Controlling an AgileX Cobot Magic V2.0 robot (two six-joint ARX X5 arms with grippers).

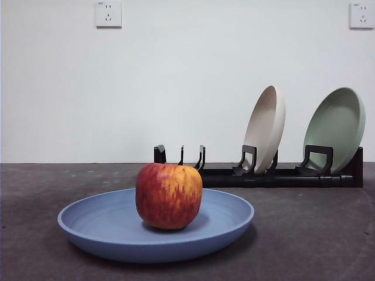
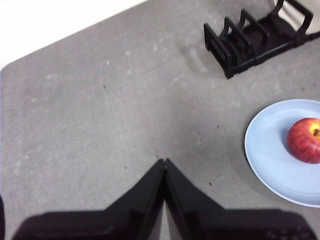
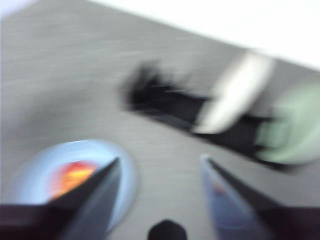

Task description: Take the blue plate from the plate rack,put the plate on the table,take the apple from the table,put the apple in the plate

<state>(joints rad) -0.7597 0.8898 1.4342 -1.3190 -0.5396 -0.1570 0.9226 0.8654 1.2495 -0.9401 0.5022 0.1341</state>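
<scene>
The apple [image 1: 169, 195] sits upright in the middle of the blue plate [image 1: 105, 225], which lies flat on the table [image 1: 304, 234] in front of the plate rack [image 1: 269, 175]. In the left wrist view the plate [image 2: 272, 160] and apple [image 2: 305, 140] lie apart from my left gripper [image 2: 163, 161], which is shut and empty above bare table. The right wrist view is blurred. My right gripper [image 3: 160, 162] is open and empty, above the table beside the plate [image 3: 30, 175] with the apple [image 3: 72, 177].
A beige plate [image 1: 265, 127] and a pale green plate [image 1: 335, 127] stand in the rack's right slots; its left slots [image 1: 181, 157] hold nothing. A white wall with two sockets stands behind.
</scene>
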